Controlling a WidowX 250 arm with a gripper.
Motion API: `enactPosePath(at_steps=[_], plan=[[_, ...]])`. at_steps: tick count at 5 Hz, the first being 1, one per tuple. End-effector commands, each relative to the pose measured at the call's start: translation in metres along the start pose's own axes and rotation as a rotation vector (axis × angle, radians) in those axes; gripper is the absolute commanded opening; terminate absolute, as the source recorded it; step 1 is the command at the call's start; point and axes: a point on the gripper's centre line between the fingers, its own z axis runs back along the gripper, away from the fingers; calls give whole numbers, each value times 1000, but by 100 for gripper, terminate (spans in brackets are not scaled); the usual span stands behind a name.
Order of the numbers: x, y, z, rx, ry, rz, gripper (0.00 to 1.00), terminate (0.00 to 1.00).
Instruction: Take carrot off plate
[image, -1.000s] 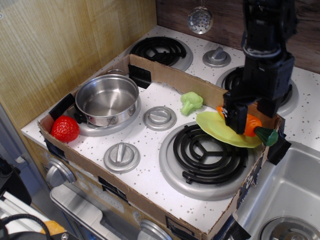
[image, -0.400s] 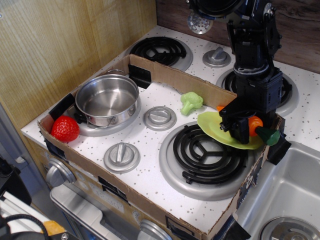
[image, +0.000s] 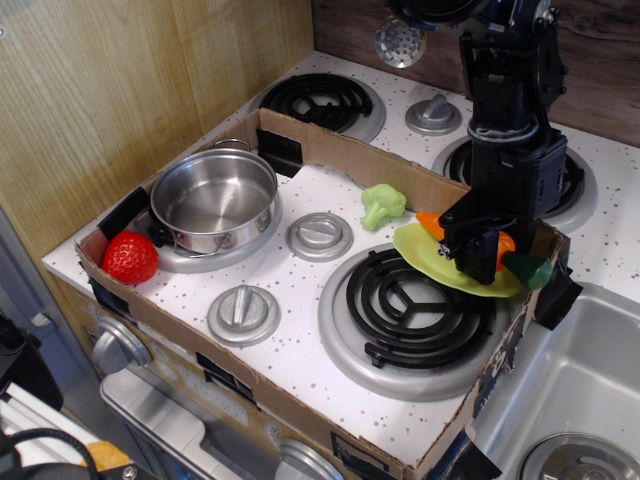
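The orange carrot (image: 431, 226) lies across the lime yellow-green plate (image: 424, 251), which rests tilted on the far right edge of the front right burner (image: 410, 310). Its dark green stub (image: 530, 270) points right, over the plate's rim. My black gripper (image: 477, 260) comes down from above onto the carrot's middle. Its fingers (image: 468, 246) are closed around the carrot's body and hide that part of it. The carrot's pointed tip sticks out to the left of the fingers.
A light green broccoli (image: 382, 204) lies just left of the plate. A steel pot (image: 214, 200) and a red strawberry (image: 129, 257) sit at the left. A low cardboard wall (image: 340, 150) rings the stove area. A sink (image: 590, 370) lies to the right.
My gripper came down from above the carrot and closed around its middle. The carrot's tip now shows a little higher and further left, and the plate shifted slightly.
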Motion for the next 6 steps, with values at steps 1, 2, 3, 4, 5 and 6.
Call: enactPosePath(at_steps=[1,2,3,4,5,6], plan=[[20,-17,69,218,105,175,0,0],[22,-45,79,243,138,309,0,0],[10,-80,68,285,158,415,0,0],[-8,-101,40,289,93,496,0,0],[-17,-112,8,281,62,541,0,0],[-25,-118,-21,289,63,570,0,0]])
